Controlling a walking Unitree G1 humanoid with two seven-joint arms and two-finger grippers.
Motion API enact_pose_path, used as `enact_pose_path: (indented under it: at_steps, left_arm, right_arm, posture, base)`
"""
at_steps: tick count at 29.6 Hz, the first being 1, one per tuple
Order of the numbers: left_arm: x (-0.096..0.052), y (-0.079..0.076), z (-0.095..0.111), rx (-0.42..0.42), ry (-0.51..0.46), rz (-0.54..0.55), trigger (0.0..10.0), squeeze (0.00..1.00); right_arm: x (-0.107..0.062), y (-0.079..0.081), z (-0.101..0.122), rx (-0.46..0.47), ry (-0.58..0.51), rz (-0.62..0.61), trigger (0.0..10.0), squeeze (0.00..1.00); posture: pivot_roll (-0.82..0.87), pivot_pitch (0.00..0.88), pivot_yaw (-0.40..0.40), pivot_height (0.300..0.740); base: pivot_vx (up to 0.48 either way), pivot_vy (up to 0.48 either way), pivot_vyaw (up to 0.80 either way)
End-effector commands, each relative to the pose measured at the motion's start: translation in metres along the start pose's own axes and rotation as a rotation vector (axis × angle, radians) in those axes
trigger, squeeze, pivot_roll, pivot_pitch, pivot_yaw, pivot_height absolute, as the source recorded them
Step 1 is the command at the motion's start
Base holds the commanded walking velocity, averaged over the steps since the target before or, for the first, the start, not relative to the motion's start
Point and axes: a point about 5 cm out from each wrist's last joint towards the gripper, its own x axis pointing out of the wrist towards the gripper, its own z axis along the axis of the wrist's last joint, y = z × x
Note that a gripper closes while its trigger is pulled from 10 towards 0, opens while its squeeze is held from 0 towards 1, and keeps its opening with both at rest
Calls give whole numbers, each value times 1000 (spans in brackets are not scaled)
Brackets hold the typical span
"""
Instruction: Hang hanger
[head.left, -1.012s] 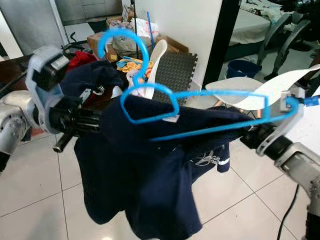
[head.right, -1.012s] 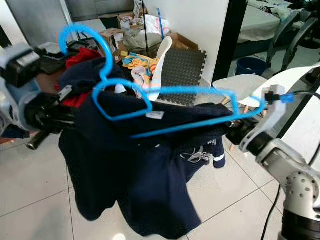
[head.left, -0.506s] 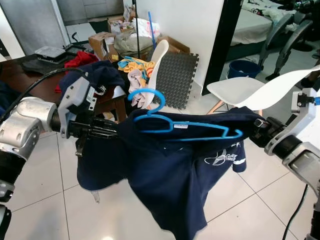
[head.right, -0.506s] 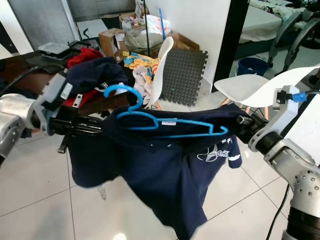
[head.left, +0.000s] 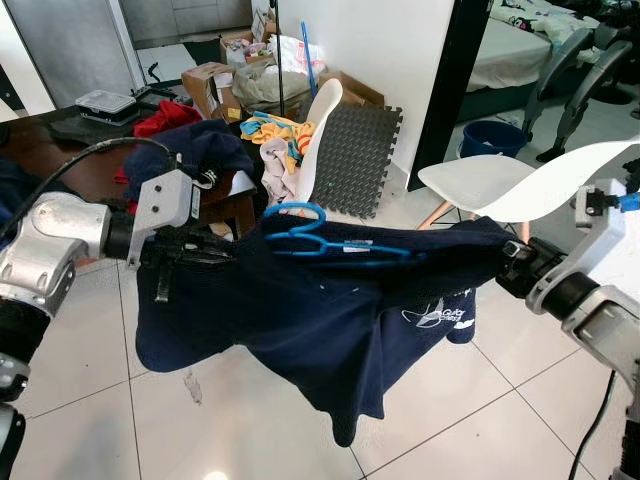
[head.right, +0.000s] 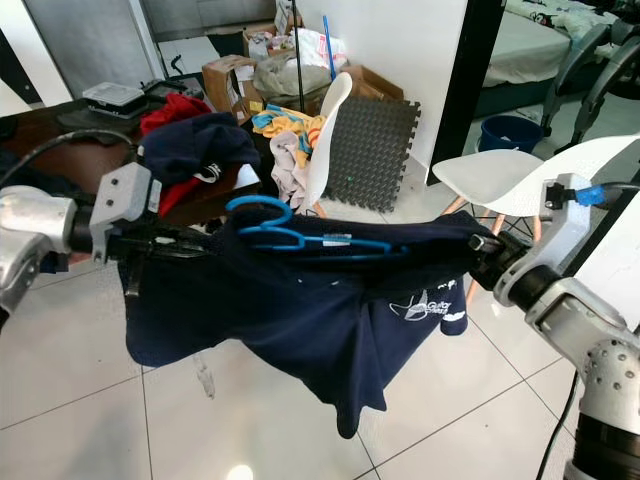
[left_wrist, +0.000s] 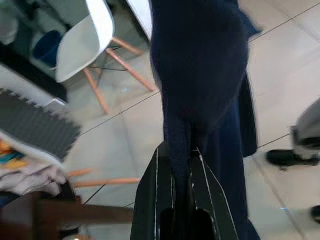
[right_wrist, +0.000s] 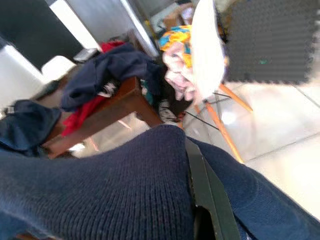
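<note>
- The left gripper (head.left: 215, 252) pinches one end of the navy shirt (head.left: 320, 320), fingers (left_wrist: 150, 200) closed on a fold.
- The right gripper (head.right: 478, 262) holds the other end; how far its fingers part, I cannot tell.
- The blue hanger (head.left: 325, 238) sits inside the stretched shirt's opening, between the grippers, above the floor (head.left: 80, 400).

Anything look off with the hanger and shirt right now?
No. The blue hanger sits inside the navy shirt's neck opening, its hook sticking out. The left end effector and right end effector hold the shirt stretched between them.
</note>
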Motion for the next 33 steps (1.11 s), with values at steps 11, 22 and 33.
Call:
enact_pose_path:
  at_steps: [11,22,33]
  left_arm:
    - [62,-11,4,-79,-139,164,10000,0]
    - [70,-15,-4,-141,-148,246,10000,0]
    - [53,-12,-18,-331,-199,364,10000,0]
  right_arm:
    - [26,59,-36,-11,102,161,1647,0]
    - [-3,82,-71,-95,343,462,10000,1000]
    - [-38,41,-80,-340,561,340,10000,1000]
  posture:
    - [-10,81,27,740]
    - [-11,88,23,740]
    - [-19,85,15,740]
  base:
    - [0,0,0]
    - [0,0,0]
    - [0,0,0]
